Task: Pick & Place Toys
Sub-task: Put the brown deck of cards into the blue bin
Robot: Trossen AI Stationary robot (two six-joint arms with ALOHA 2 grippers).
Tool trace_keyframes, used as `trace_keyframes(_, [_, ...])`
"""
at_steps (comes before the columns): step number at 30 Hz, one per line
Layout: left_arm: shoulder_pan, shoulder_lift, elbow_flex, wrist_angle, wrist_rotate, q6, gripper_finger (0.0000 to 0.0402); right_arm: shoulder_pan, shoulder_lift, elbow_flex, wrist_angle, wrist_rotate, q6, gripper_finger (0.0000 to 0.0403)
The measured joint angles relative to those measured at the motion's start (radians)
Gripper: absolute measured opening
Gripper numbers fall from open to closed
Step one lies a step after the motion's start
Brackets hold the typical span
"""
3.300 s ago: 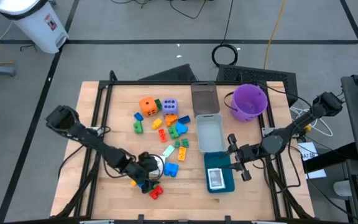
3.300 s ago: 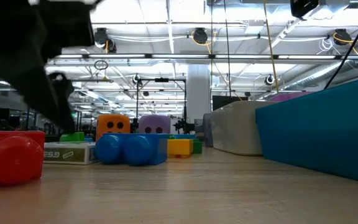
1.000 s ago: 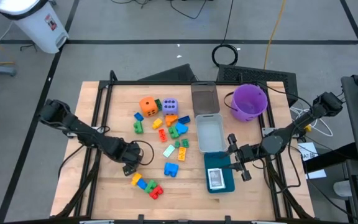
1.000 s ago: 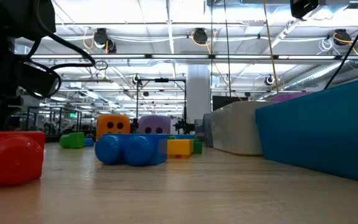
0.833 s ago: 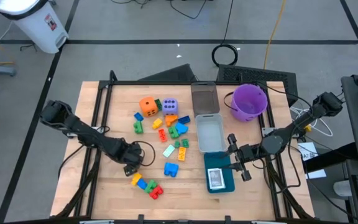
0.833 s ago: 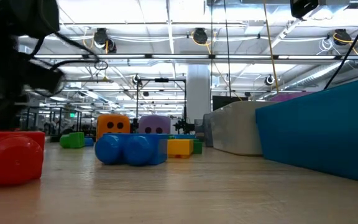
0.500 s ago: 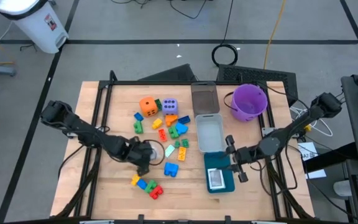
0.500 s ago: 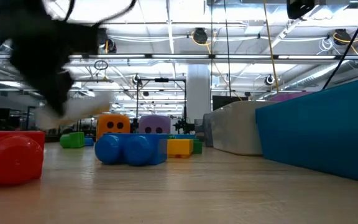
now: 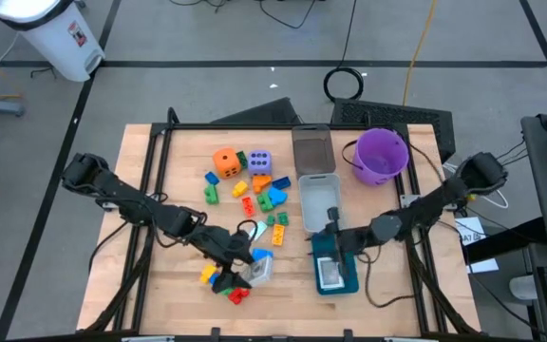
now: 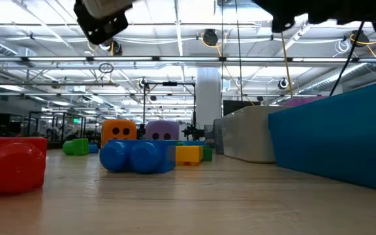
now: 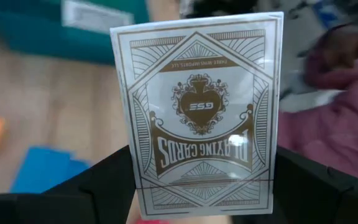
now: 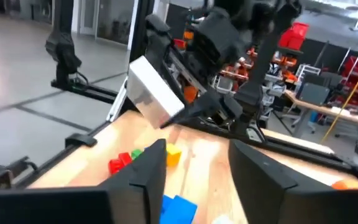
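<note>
In the high view, a pale wooden table (image 9: 174, 190) is seen from above on a grey floor, with a white bin (image 9: 50, 33) at the upper left. One orange die (image 9: 226, 161) and one lavender die (image 9: 260, 161) are set at upper centre above a scatter of small blocks (image 9: 266, 195); one purple bucket (image 9: 381, 155), one grey tray (image 9: 312, 148), one clear tray (image 9: 319, 203) and one teal tray (image 9: 349, 281) stand right of centre. The left gripper (image 9: 251, 268) is placed at lower centre, clamped on a white card box (image 9: 259, 270); bare wood is left along the lower left. The right gripper (image 9: 331, 237) is held over the teal tray's upper end, its fingers apart. In the low view, a hall with ceiling lights is seen behind; a red block (image 10: 12, 164) at lower left, a blue block (image 10: 138, 156) and a yellow block (image 10: 188, 154) are counted, open wood being left in front. In the left wrist view, the card box (image 11: 201, 112) fills the frame between the fingers (image 11: 98, 186). In the right wrist view, the box (image 12: 156, 91) is seen at centre left, held above the table; the right arm's own fingers (image 12: 149, 171) stand parted.
</note>
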Motion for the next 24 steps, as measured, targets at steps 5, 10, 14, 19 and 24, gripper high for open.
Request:
trace_keyframes(5, [0.001,0.001,-0.001,-0.009,0.009,-0.017,0.0317,-0.003,0.144,0.154,-0.013,0.000,-0.065,0.0225])
trace_keyframes(10, [0.001,0.000,-0.001,-0.016,0.009,-0.018,0.0319,-0.011,0.286,0.322,-0.108,-0.001,-0.111,0.0285])
trace_keyframes(14, [0.001,0.000,-0.001,-0.019,0.009,-0.021,0.0315,-0.027,0.382,0.437,-0.177,-0.001,-0.155,0.0292])
trace_keyframes(19, [0.000,0.000,-0.001,-0.027,0.009,-0.021,0.0324,-0.034,0.444,0.515,-0.174,-0.001,-0.235,0.0271])
trace_keyframes(24, [-0.001,0.000,-0.001,-0.032,0.009,-0.019,0.0314,-0.023,0.451,0.524,-0.183,-0.002,-0.298,0.0209])
